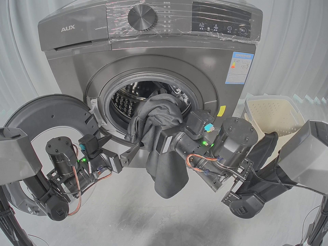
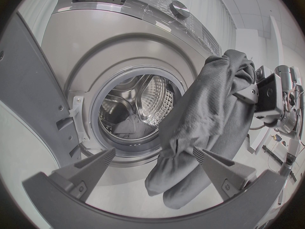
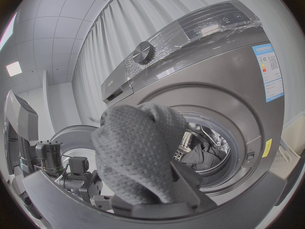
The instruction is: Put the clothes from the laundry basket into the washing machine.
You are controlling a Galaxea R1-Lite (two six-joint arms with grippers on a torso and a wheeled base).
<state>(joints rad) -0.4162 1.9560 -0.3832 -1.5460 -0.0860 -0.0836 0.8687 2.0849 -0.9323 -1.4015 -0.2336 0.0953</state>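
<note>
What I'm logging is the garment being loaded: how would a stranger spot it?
Find the washing machine and its round opening. A dark grey garment hangs before it from the right gripper. Unlike the clothes inside the drum, it dangles outside.

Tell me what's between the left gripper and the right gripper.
A dark garment, clamped in the right gripper, hangs down between it and the open left gripper, as the head view shows.
</note>
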